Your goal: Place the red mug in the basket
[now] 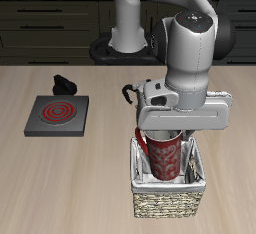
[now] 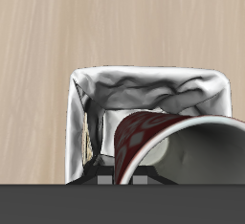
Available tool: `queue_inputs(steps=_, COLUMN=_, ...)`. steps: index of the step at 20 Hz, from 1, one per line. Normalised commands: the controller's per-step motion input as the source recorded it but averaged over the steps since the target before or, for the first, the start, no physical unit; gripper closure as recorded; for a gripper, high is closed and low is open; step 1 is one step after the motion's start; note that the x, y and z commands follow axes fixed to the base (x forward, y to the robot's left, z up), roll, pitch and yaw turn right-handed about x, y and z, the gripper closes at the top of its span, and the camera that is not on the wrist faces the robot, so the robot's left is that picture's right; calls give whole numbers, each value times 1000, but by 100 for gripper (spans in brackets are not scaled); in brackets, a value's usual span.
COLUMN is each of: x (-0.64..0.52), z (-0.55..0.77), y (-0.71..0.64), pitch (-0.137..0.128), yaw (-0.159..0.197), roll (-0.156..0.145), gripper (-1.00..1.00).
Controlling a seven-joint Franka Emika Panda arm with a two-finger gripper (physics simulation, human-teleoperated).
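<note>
The red mug [image 1: 167, 158], dark red with a pale swirly pattern, hangs tilted with its lower part inside the basket [image 1: 166, 202], a square wicker basket with a grey-white cloth lining, near the table's front edge. My gripper [image 1: 166, 138] is right above the basket and is shut on the mug's wall at the rim. In the wrist view the mug [image 2: 153, 137] fills the near field, its grey-white inside showing. The basket's lining [image 2: 144, 89] lies just beyond it, and the gripper [image 2: 124, 178] straddles the mug's wall. The mug's handle shows on its left in the exterior view.
A flat grey burner plate [image 1: 58, 114] with red rings lies on the table away from the basket. A small black object [image 1: 66, 81] stands just behind it. Another dark object [image 1: 127, 93] is partly hidden behind my gripper. The robot's base [image 1: 125, 43] stands at the back.
</note>
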Motion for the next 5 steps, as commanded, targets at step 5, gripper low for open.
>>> queue_inputs(steps=5, x=56, z=-233, y=67, pitch=19, yaw=67, roll=47, gripper=-100)
